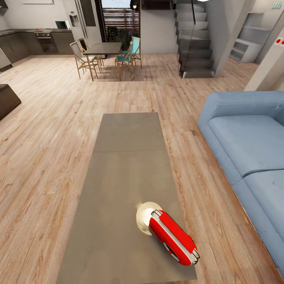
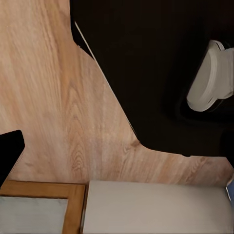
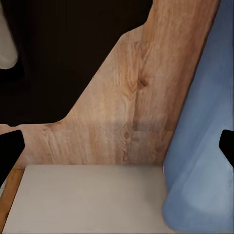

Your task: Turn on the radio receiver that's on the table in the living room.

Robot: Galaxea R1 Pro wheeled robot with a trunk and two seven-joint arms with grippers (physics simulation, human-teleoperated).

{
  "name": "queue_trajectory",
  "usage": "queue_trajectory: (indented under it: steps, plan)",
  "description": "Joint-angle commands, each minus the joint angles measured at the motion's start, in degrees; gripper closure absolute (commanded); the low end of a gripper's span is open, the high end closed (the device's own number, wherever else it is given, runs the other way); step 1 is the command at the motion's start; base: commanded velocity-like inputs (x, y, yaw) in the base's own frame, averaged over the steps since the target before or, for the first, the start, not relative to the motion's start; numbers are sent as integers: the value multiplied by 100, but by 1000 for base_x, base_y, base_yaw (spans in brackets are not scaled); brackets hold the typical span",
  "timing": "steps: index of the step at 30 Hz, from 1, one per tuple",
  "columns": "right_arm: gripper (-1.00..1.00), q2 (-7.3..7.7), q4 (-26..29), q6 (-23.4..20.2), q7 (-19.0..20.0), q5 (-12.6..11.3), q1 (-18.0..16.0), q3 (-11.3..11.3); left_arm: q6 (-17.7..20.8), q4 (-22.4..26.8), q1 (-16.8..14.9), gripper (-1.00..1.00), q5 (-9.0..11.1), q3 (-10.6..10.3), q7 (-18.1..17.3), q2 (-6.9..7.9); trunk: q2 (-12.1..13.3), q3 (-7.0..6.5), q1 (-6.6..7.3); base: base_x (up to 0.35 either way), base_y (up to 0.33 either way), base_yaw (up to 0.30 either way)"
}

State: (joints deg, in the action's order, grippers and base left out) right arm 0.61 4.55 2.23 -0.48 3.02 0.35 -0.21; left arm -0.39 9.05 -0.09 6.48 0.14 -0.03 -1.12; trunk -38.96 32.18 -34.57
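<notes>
Red rounded radio receiver (image 1: 173, 237) with white sides lies on near right part of long glossy grey-taupe table (image 1: 126, 165), beside bright glare spot. Blue sectional sofa (image 1: 248, 146) right of table. Light wood plank floor (image 1: 43, 150) all around. Dark dining table (image 1: 103, 49) with wooden chairs far behind. Right gripper (image 3: 117, 146): dark fingertips at opposite frame edges, spread wide, holding nothing. Left gripper: one dark fingertip (image 2: 9, 151) visible; spread cannot be told.

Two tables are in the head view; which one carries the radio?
The long grey coffee table beside the blue sofa carries the red radio. The dark dining table, ringed by chairs, doesn't.
</notes>
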Motion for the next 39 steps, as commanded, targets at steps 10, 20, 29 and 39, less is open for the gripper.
queue_trajectory:
  steps: [10, 20, 29, 39]
  plan:
    - [-100, 60, 1693, -432, 29, 24, 0, 35, -12, 791, 0, -100, 3, 8, -25, 15, 0, 0, 0, 0, 0, 0]
    - [-100, 558, 4565, -2037, 39, 47, -3, 15, 96, 2157, 0, -100, 19, 27, -1197, 92, 0, 0, 0, 0, 0, 0]
    - [-100, 717, 6971, -3702, 89, 891, -270, -3, 201, 2436, 0, -100, 13, 21, -1261, 79, 0, 0, 0, 0, 0, 0]
    - [-100, 778, 7428, -4647, 213, 1029, -1325, 0, 564, 3216, 0, -100, 20, 23, -1271, 45, 0, 0, 0, 0, 0, 0]
